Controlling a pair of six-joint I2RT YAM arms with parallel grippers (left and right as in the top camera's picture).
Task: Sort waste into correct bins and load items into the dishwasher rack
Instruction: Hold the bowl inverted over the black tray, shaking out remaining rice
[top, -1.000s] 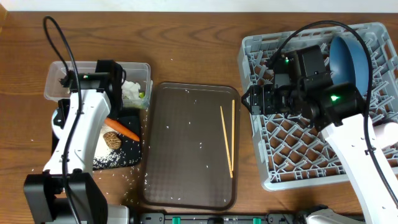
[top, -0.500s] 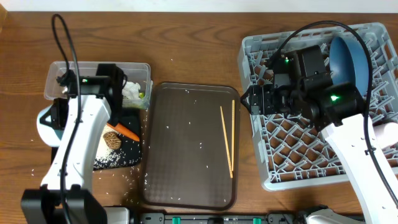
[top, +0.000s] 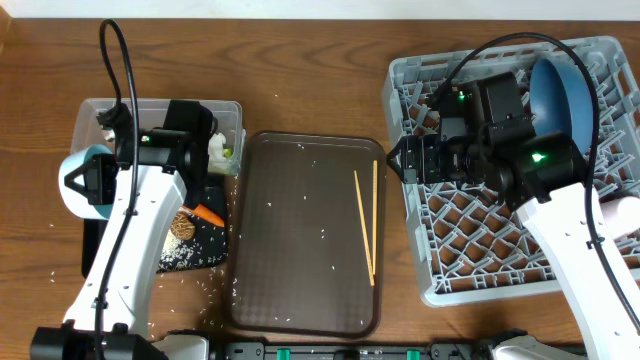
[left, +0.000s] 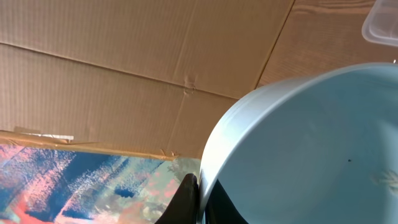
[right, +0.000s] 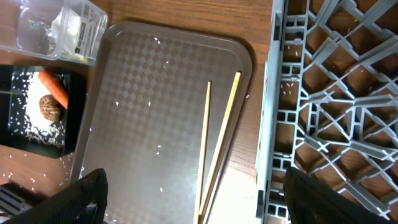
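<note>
Because the left gripper (left: 200, 198) pinches only the rim of the pale bowl (top: 80, 176), tipped sideways beside the clear box (top: 90, 112) and well apart from the rack (top: 470, 240), it could slip loose, while the right gripper (right: 199, 196) gapes wide, empty

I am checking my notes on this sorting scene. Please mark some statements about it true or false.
1. Both chopsticks lie on the brown tray. True.
2. The blue bowl lies on that tray. False: it stands inside the rack.
3. The left gripper grips the white bowl by its rim. True.
4. The carrot lies in the clear box. False: it lies in the black tray, beside the brown lump.
5. The right gripper holds a chopstick. False: it is open and empty.
</note>
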